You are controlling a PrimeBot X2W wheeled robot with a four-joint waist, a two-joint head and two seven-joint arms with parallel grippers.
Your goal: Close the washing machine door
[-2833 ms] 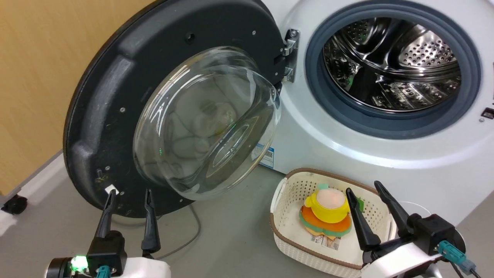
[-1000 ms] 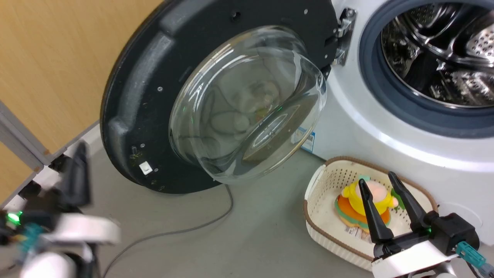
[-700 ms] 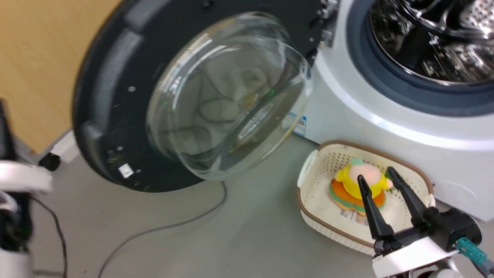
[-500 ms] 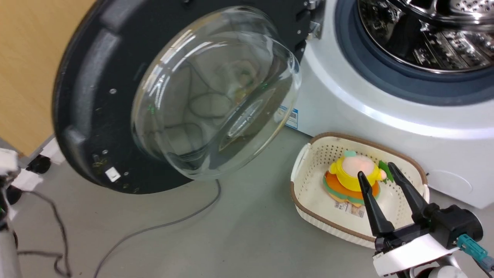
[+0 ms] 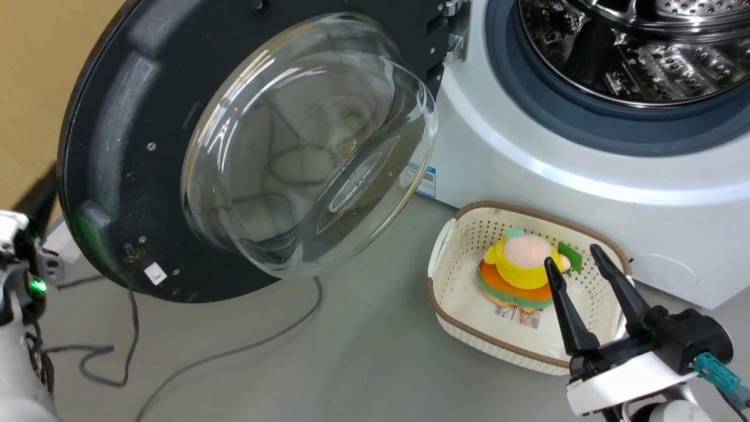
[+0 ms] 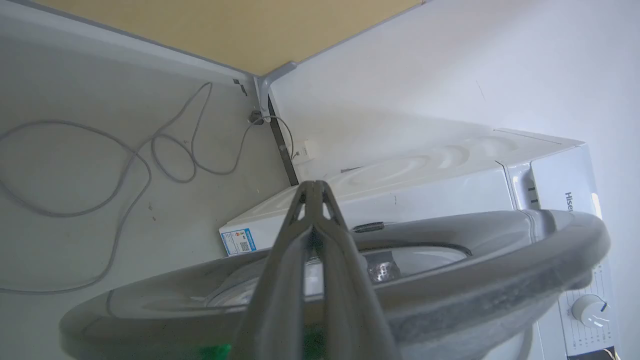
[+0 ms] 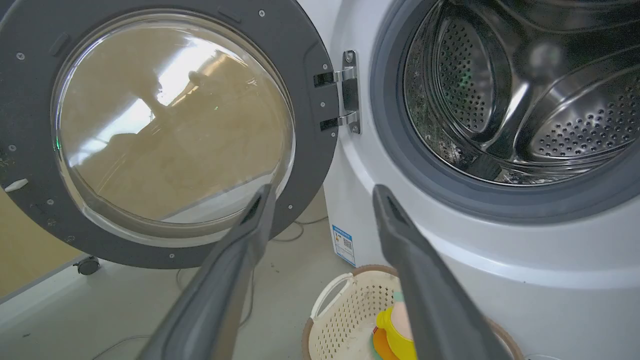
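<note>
The washing machine door (image 5: pixel 117 146) stands wide open, its black inner face and bulging glass bowl (image 5: pixel 304 146) turned toward me. It hangs by a metal hinge (image 7: pixel 347 92) on the white washing machine (image 5: pixel 527 176), whose steel drum (image 5: pixel 633 53) lies bare inside the grey gasket. My left gripper (image 6: pixel 313 187) is shut with nothing in it, its fingers lying over the door's outer rim (image 6: pixel 475 260). In the head view one of its dark fingers (image 5: pixel 42 196) shows at the door's left edge. My right gripper (image 5: pixel 573 255) hangs open above the basket, well clear of the door.
A cream basket (image 5: pixel 445 293) holding a yellow and orange plush toy (image 5: pixel 515 264) sits on the floor before the machine. Grey cables (image 5: pixel 234 351) trail across the grey floor under the door. A wood-coloured panel (image 5: pixel 29 88) on castors (image 7: pixel 88 265) stands left of the door.
The head camera has shifted. My left gripper has left its spot in front of the door's lower edge and swung out left to the door's outer rim, closing its fingers. The right gripper has barely moved.
</note>
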